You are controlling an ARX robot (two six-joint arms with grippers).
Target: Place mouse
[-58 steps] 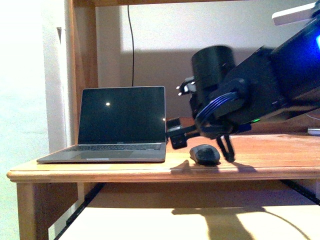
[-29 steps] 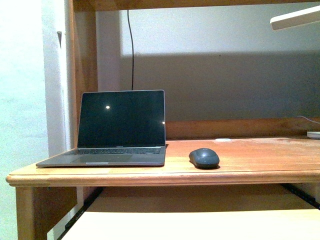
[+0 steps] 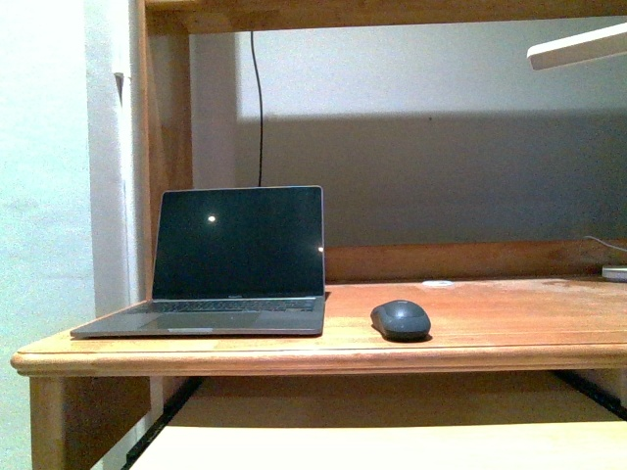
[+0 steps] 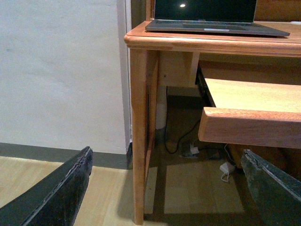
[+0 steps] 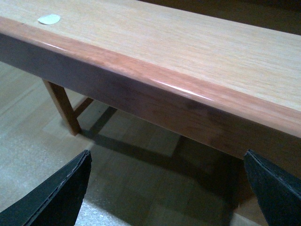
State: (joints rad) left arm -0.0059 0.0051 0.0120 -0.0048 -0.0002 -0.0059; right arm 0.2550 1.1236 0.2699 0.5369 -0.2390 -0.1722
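Observation:
The dark grey mouse [image 3: 401,319] lies on the wooden desk [image 3: 509,304], just right of the open laptop [image 3: 235,257]. No arm shows in the front view. My left gripper [image 4: 169,188] is open and empty, low beside the desk's leg [image 4: 139,136], facing the floor; the laptop [image 4: 216,23] shows above on the desk edge. My right gripper [image 5: 167,188] is open and empty, below the front edge of a pull-out wooden shelf [image 5: 155,84]. The mouse is out of both wrist views.
A small white flat disc [image 5: 49,19] lies on the shelf. A cable [image 3: 259,98] runs down the wall behind the laptop. A white lamp arm [image 3: 578,44] juts in top right. A charger and cords [image 4: 225,169] lie on the floor under the desk.
Two seconds ago the right arm filled the front view with its gripper at the mouse; it has since withdrawn out of view. The mouse stays on the desk.

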